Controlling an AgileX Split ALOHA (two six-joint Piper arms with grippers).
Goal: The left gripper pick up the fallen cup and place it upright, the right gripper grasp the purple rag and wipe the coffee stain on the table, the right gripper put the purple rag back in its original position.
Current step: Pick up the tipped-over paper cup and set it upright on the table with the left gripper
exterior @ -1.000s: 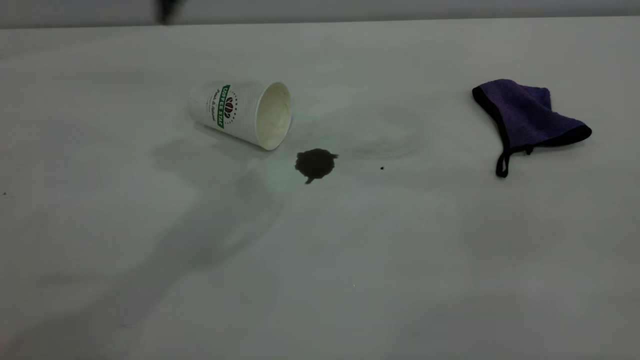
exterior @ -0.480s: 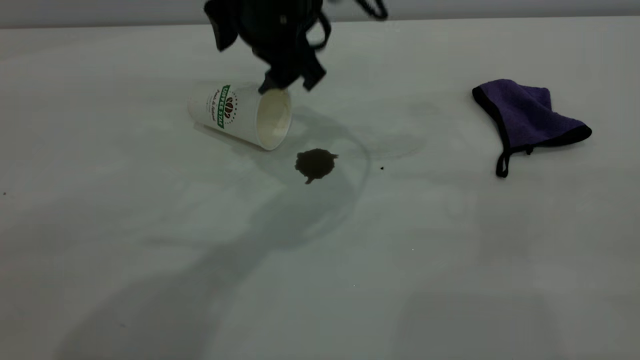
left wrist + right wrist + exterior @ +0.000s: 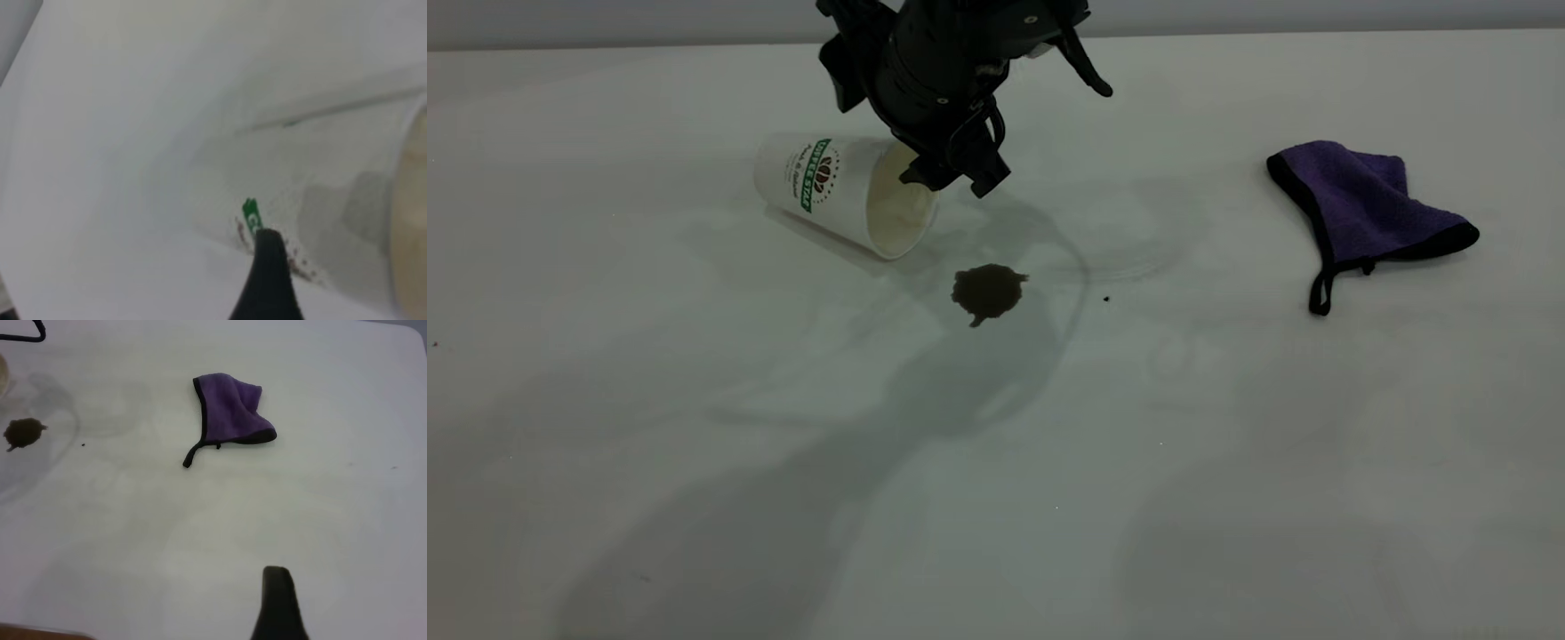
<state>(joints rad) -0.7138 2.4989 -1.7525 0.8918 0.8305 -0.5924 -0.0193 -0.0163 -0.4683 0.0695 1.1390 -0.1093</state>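
Note:
The cup (image 3: 831,187) lies on its side on the table (image 3: 694,462), mouth toward the coffee stain (image 3: 987,292). My left gripper (image 3: 953,180) is open at the cup's rim, one fingertip in front of the mouth and the other just outside it. In the left wrist view one dark finger (image 3: 268,280) lies against the cup's wall (image 3: 320,200) by the green logo. The purple rag (image 3: 1360,209) lies bunched at the right, loop toward the front. The right gripper shows only as one finger (image 3: 277,603), well back from the rag (image 3: 233,413) and the stain (image 3: 23,433).
A tiny black speck (image 3: 1106,299) sits to the right of the stain. The left arm's shadow falls over the stain and the front middle of the table. The table's far edge runs just behind the left arm.
My left gripper has come down from the far edge to the cup's rim. The cup has shifted a little to the left and away. The rag and the stain have not moved.

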